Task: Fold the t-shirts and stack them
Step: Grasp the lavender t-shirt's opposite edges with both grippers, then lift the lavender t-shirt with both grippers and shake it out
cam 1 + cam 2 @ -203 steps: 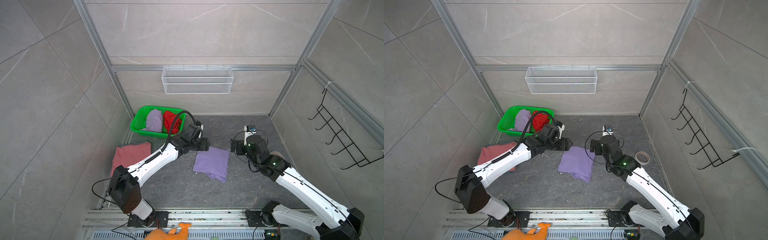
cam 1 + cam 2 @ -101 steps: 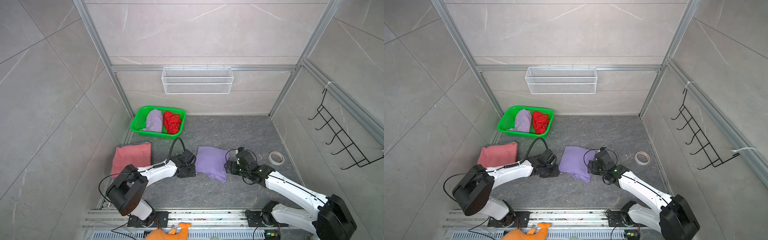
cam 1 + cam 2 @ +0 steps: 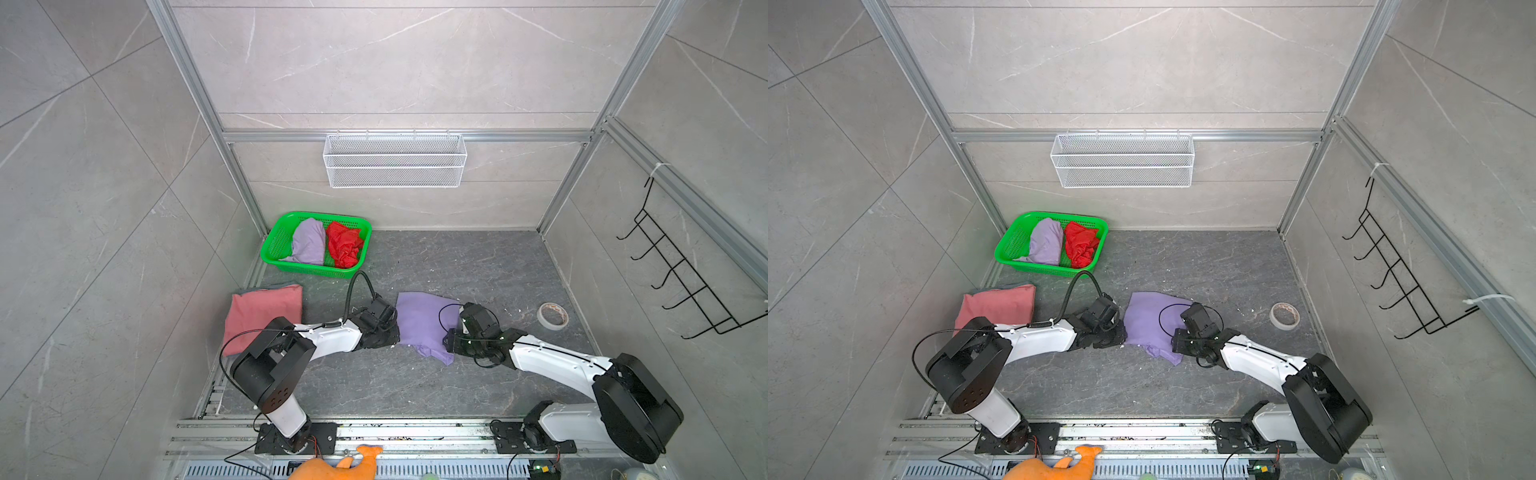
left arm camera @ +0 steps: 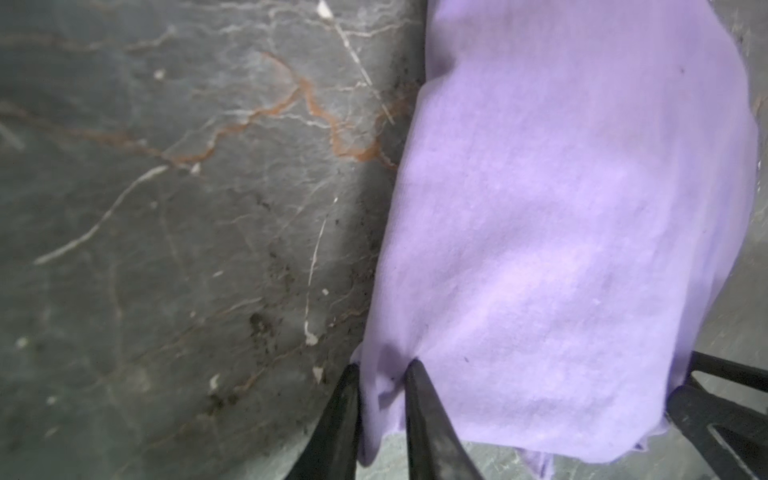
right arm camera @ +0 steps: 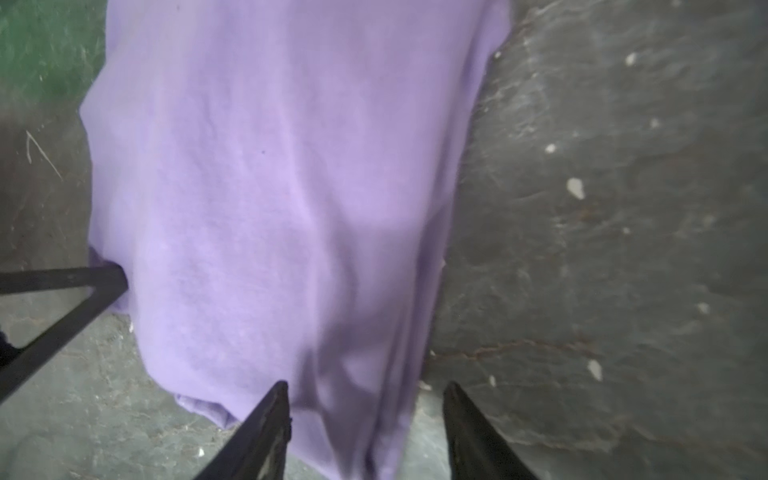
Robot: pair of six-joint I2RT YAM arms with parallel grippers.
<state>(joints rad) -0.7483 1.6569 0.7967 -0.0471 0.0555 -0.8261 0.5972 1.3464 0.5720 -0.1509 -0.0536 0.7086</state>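
A folded lavender t-shirt (image 3: pixel 422 322) (image 3: pixel 1148 318) lies mid-floor. My left gripper (image 3: pixel 394 337) (image 4: pixel 382 368) sits low at its near left corner, shut on a fold of the hem. My right gripper (image 3: pixel 451 347) (image 5: pixel 365 388) is at the near right corner, open, its jaws straddling the shirt's side edge with loose cloth between them. A folded dusty-pink t-shirt (image 3: pixel 262 316) lies at the left wall. A crumpled lavender t-shirt (image 3: pixel 309 243) and a red t-shirt (image 3: pixel 345 247) sit in the green basket (image 3: pixel 274 245).
A roll of tape (image 3: pixel 552 316) lies on the floor to the right. On the back wall hangs a white wire basket (image 3: pixel 395 160), and a black hook rack (image 3: pixel 685 282) is on the right wall. An orange plush toy (image 3: pixel 332 468) lies on the front rail.
Both arms swung from the shirt's far edge down to its near corners. The left jaws closed on the hem; the right jaws narrowed around the side edge.
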